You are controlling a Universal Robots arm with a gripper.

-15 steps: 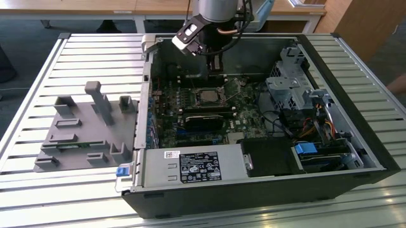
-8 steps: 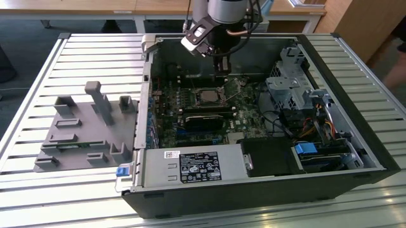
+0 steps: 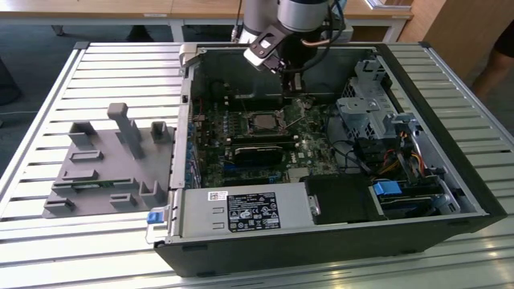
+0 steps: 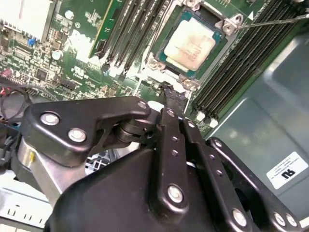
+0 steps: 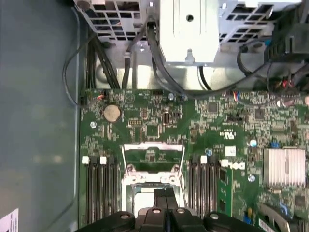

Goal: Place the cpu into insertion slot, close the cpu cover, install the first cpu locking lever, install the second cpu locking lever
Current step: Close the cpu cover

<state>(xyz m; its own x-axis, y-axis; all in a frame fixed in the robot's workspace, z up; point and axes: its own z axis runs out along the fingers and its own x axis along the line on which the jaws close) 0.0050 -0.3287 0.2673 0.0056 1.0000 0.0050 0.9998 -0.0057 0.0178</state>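
An open computer case (image 3: 337, 247) lies on its side on the slatted metal desk (image 3: 48, 90). In the exterior view a grey plastic fixture (image 3: 105, 162) sits on the desk at the case's 9 o'clock. The labelled power supply (image 3: 241, 211) lies along the case's 6 to 7 o'clock edge. The arm enters from 12 o'clock. The claw (image 3: 293, 87) hangs inside the case above the green motherboard (image 3: 249, 171), at about 1 o'clock of the socket.

The cpu (image 4: 193, 41) lies flat in the socket with its dull metallic top bare, between two banks of black memory slots (image 4: 231, 72). The claw's fingers (image 4: 169, 140) are pressed together, with nothing seen between them. Their tip is near the socket's edge and off the chip; whether it touches the socket frame I cannot tell.

In the first wrist view the cpu cover (image 5: 153, 146) is a silvery frame on the far side of the socket from the claw. Green board shows through its square opening, and it appears swung up off the chip. A thin locking lever (image 4: 270, 21) runs out from one socket corner across the memory slots. A coin cell (image 5: 112, 112) and a finned heatsink (image 5: 285, 166) sit elsewhere on the board.
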